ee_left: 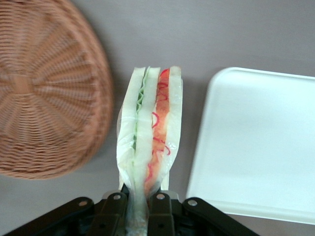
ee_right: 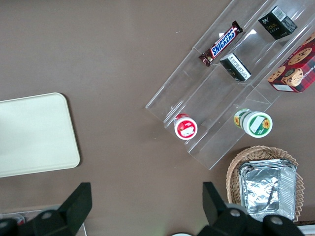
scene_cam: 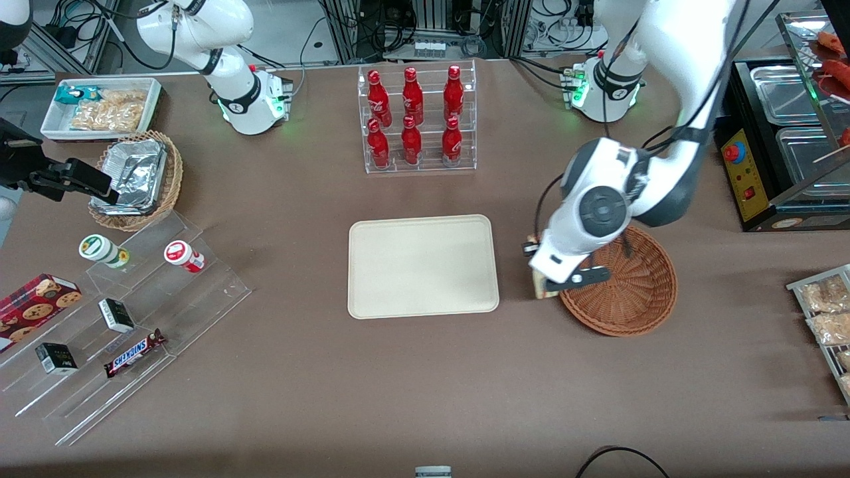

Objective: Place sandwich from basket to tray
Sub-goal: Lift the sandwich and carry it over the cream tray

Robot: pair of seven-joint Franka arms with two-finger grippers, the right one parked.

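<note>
One sandwich point(ee_left: 150, 147), clamped in gripper point(ee_left: 142, 206) above bare table between basket point(scene_cam: 631, 292) and tray point(scene_cam: 422, 265). One tray. Two wicker baskets: reddish-brown one, tan one point(scene_cam: 169, 182) holding one foil container point(scene_cam: 133, 174). Six red bottles point(scene_cam: 413, 116) in one clear rack. Two round tubs point(scene_cam: 103, 250), two small dark boxes point(scene_cam: 116, 315), one Snickers bar point(scene_cam: 135, 352), one cookie box point(scene_cam: 36, 302).

basket point(ee_left: 44, 93) woven wicker | tray point(ee_left: 261, 142) smooth matt | claw point(ee_left: 140, 206) blk plastic

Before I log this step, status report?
Gripper shut on sandwich, between basket and tray. Basket empty. Tray bare, path clear.
</note>
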